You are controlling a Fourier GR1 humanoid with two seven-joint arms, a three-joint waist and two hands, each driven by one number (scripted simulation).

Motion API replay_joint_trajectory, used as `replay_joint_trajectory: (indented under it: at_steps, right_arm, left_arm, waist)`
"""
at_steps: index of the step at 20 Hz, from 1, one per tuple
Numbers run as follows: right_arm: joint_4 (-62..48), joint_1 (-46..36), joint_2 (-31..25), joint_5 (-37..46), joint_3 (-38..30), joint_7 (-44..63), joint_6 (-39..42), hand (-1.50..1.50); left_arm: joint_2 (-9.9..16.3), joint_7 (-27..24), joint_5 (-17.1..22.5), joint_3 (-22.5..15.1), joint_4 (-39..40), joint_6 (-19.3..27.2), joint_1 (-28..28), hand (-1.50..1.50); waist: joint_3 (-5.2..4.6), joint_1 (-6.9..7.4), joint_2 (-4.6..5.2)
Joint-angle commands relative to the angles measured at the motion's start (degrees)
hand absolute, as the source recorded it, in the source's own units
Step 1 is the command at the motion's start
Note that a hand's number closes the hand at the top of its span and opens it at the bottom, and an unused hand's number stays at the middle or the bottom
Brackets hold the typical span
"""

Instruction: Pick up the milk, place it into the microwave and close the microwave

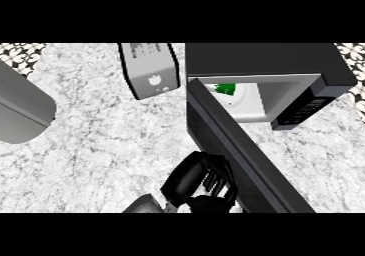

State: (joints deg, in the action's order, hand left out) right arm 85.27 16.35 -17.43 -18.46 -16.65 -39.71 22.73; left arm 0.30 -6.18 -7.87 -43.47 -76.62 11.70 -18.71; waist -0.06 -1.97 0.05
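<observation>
The black microwave [288, 60] stands at the back right with its door [237, 150] swung far out toward me. Inside, a small green and white carton, the milk [226, 89], stands at the back left of the cavity on a white plate [244, 104]. My left hand [189, 180] is low in the middle of the view, just left of the door. Its fingers [213, 181] lie fairly straight against the door's outer face and hold nothing. Its grey forearm enters from the lower edge. My right hand does not show.
A grey box-shaped appliance [149, 70] lies on the speckled counter [104, 150] just left of the microwave. A large grey object [19, 107] fills the left edge. The microwave's control panel [303, 111] faces front right.
</observation>
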Motion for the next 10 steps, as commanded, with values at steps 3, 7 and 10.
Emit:
replay_joint_trajectory:
  at_steps: [3,7,10]
  right_arm:
    - [6.6,-0.5,-1.1,-2.8,0.3,3.8,1.6,-1.50]
    - [6.3,-3.0,-3.3,-5.2,0.9,5.2,5.4,-1.50]
    - [9.0,-2.4,-3.4,-6.2,2.0,6.6,6.4,-1.50]
  left_arm:
    - [-0.3,3.0,12.0,-10.5,11.5,9.5,-10.6,1.50]
    - [-0.3,3.7,17.9,-14.0,16.0,9.0,-16.1,1.50]
    - [-0.3,3.3,21.4,-17.1,16.9,11.4,-16.4,-1.50]
  waist:
    - [-0.05,-1.85,0.44]
    - [-0.03,-3.36,0.90]
    - [-0.10,-5.87,1.22]
